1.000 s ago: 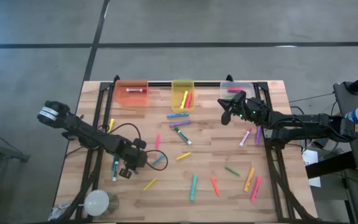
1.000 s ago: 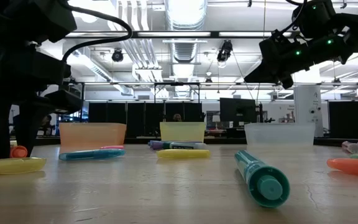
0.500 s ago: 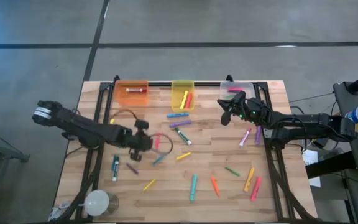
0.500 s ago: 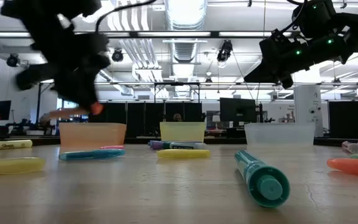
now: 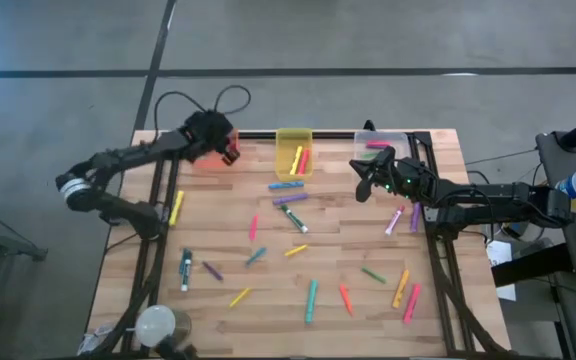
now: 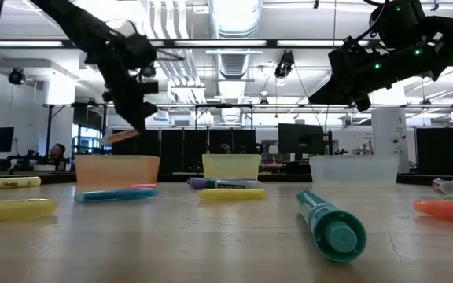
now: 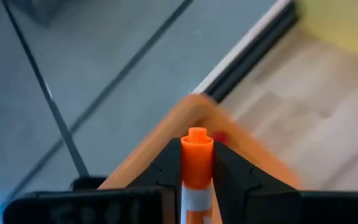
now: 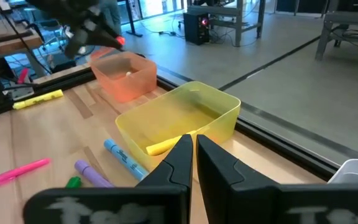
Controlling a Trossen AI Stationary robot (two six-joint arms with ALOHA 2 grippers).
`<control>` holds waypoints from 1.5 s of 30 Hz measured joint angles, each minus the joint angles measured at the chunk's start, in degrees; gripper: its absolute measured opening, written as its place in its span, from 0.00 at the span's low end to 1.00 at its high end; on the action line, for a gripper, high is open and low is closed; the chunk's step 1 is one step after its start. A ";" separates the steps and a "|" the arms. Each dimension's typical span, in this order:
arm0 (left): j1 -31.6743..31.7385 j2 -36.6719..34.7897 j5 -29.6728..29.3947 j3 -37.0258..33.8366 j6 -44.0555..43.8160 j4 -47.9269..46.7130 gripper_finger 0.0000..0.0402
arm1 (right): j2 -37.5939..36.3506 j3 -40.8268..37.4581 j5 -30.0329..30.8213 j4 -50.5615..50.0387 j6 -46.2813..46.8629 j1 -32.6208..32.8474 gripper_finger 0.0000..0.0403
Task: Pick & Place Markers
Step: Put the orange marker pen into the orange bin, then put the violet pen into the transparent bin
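Now hovering over the translucent orange plastic bin [image 5: 211, 158] at the tabletop's [image 5: 348, 255] eleven o'clock, left gripper [image 5: 224, 152] clamped on short orange capped marker [image 7: 196, 163], carried up from seven o'clock, ready for release; right gripper [image 5: 360, 187] closed, empty, waiting at two o'clock.

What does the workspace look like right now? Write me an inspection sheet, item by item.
Surface: wooden table, markers scattered across it.
Job's things: orange marker held above the orange bin; yellow bin holds markers; clear bin holds a pink one; teal marker lies near the low camera.
Clutter: round white object at the near left corner.
Grippers: left gripper shut on the orange marker over the orange bin; right gripper shut, empty, raised beside the clear bin.
Cables: black cable loops off the left wrist.
Surroundings: grey floor; workshop behind, a person seated far off.
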 joint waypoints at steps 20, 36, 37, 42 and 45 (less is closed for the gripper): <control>2.42 14.72 -7.70 5.59 -3.55 3.37 0.25 | 0.00 0.00 0.00 -0.04 -0.41 0.00 0.04; -5.41 -0.06 5.19 -0.25 -5.25 -4.01 0.11 | 0.00 0.00 -0.02 -0.59 -0.45 0.01 0.04; -7.61 -1.57 5.17 -1.38 -5.29 -3.81 0.09 | 0.00 0.00 -0.02 -0.57 -0.45 0.01 0.04; -20.43 -7.84 4.30 -6.11 -6.04 -3.97 0.03 | 0.00 0.00 -0.06 -0.57 0.20 0.00 0.04; -28.27 -10.41 4.05 -8.13 -7.62 -5.48 0.01 | 0.00 0.00 -0.11 -0.57 0.24 0.02 0.04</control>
